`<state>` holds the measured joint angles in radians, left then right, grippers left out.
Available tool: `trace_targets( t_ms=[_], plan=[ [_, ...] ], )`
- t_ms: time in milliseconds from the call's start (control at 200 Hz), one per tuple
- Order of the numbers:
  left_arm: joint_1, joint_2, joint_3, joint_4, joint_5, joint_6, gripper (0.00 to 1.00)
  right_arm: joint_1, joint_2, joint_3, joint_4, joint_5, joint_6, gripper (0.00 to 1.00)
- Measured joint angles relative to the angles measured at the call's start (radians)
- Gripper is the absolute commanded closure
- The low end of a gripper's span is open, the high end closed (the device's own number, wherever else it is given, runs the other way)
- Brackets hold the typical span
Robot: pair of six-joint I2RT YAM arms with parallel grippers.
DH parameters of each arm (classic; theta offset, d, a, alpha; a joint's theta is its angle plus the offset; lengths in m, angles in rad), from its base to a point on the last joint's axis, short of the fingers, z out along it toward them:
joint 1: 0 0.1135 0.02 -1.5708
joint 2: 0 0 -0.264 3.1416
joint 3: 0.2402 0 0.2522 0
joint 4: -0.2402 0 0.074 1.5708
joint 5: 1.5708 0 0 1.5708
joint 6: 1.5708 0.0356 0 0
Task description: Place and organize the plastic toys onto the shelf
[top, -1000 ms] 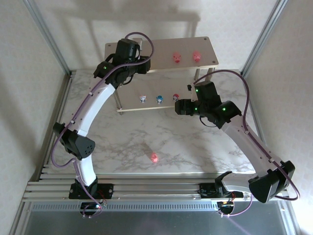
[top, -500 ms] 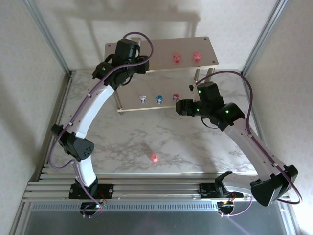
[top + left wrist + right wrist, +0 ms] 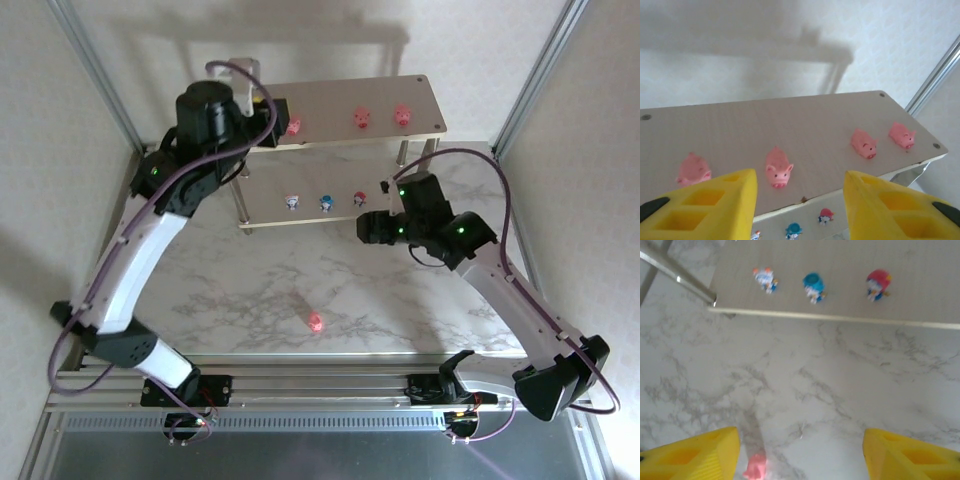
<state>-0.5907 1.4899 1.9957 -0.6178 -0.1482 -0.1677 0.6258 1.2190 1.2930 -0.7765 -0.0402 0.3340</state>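
Observation:
The shelf [image 3: 335, 100] stands at the back of the table. In the left wrist view, several pink pigs rest on its top board [image 3: 805, 115]: one at the left [image 3: 692, 170], one in the middle [image 3: 778, 167], two at the right [image 3: 863, 143] [image 3: 902, 135]. My left gripper [image 3: 800, 176] hovers open above the board's front edge, empty. On the lower board [image 3: 840, 260] stand a whitish-blue toy [image 3: 765, 278], a blue toy [image 3: 813, 287] and a red toy [image 3: 877, 283]. A pink toy [image 3: 315, 321] lies on the table. My right gripper [image 3: 800, 436] hangs open over the marble, that pink toy [image 3: 756, 467] beside its left finger.
The marble table [image 3: 400, 300] has free room in front of the shelf. Aluminium frame posts [image 3: 540, 75] rise at both back corners, and a rail [image 3: 320, 382] runs along the near edge. Thin silver legs [image 3: 677, 276] carry the shelf.
My left arm has swung back and to the left, uncovering a pink pig on the top board. My right gripper has barely moved.

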Motion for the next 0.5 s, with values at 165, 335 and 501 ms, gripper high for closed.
trace_targets(
  t_ms=[165,335,501],
  plan=[
    [-0.006,-0.284,-0.436,0.074,-0.08,-0.026,0.52,0.207,-0.011,-0.086,-0.043,0.039,0.054,0.34],
    [-0.008,-0.46,-0.732,0.079,-0.115,-0.082,0.52,0.429,0.018,-0.193,-0.053,0.066,0.171,0.35],
    [-0.008,-0.555,-0.85,0.087,-0.117,-0.103,0.51,0.592,0.15,-0.214,-0.018,0.104,0.304,0.36]
  ],
)
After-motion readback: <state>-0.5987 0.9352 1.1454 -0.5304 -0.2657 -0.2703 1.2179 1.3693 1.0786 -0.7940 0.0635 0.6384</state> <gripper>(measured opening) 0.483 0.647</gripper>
